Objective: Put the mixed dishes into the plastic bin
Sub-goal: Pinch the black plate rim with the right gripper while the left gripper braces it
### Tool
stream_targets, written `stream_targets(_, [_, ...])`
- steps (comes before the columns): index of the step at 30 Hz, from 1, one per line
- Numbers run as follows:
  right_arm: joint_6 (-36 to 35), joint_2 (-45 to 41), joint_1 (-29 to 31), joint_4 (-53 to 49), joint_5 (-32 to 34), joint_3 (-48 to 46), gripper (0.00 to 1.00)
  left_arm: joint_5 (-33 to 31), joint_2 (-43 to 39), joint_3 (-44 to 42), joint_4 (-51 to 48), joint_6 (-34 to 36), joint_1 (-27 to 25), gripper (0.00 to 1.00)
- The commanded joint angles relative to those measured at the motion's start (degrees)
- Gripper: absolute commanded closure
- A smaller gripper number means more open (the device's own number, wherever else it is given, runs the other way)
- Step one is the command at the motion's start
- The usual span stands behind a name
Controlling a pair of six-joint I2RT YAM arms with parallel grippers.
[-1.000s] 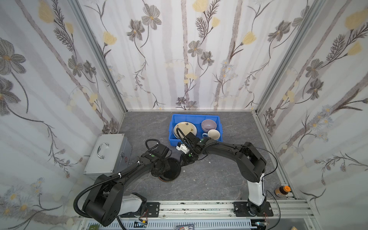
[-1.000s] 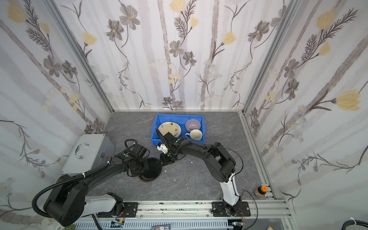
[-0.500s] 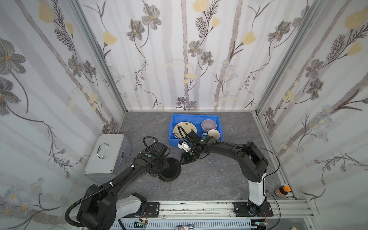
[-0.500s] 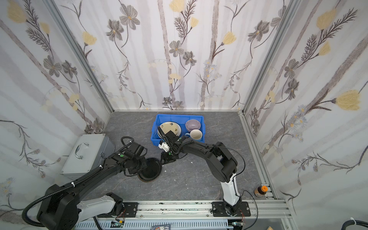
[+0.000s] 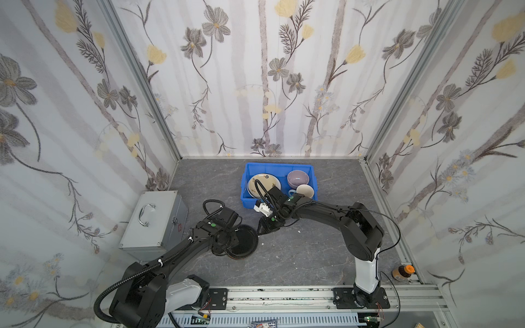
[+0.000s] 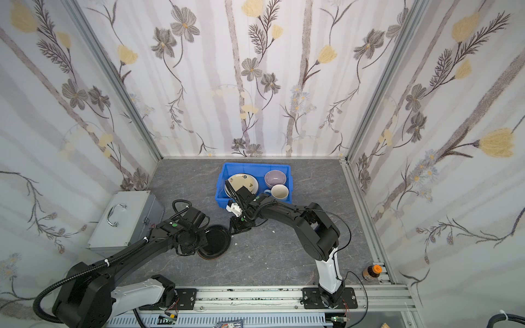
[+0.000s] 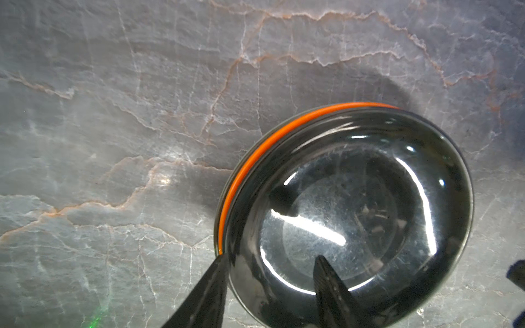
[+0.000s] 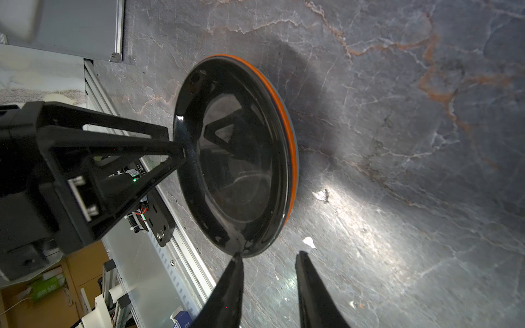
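Note:
A glossy black plate lies on an orange plate on the grey table, in front of the plastic bin. My left gripper is open astride the black plate's rim. One finger touches the outer edge and the other hangs over the well. My right gripper is open at the opposite edge, with one fingertip against the rim and only table between its fingers. The bin holds a cream plate, a lilac bowl and a mug.
A silver metal case with a handle stands to the left of the plates, close to my left arm. A small bottle with an orange cap sits at the front right corner. Along the front runs the arms' mounting rail. White scraps dot the table.
My left arm has swung its elbow a little toward the front while its gripper stays on the black plate's rim. The plates and the right gripper have hardly moved.

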Motion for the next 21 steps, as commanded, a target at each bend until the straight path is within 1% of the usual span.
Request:
stream_targets(1, [0.06,-0.67,-0.03,1.52,0.78,-0.3,0.67,0.32,0.63,-0.47,2.05,0.09,0.06,0.49])
stream_targets(12, [0.64,-0.22,0.02,1.53,0.96,-0.27,0.67,1.12,1.97,-0.89,2.59,0.79,0.12,0.49])
stream_targets(21, [0.74,0.65,0.02,1.17,0.78,1.42,0.66,-0.46,-3.03,-0.49,-2.35,1.04,0.2,0.48])
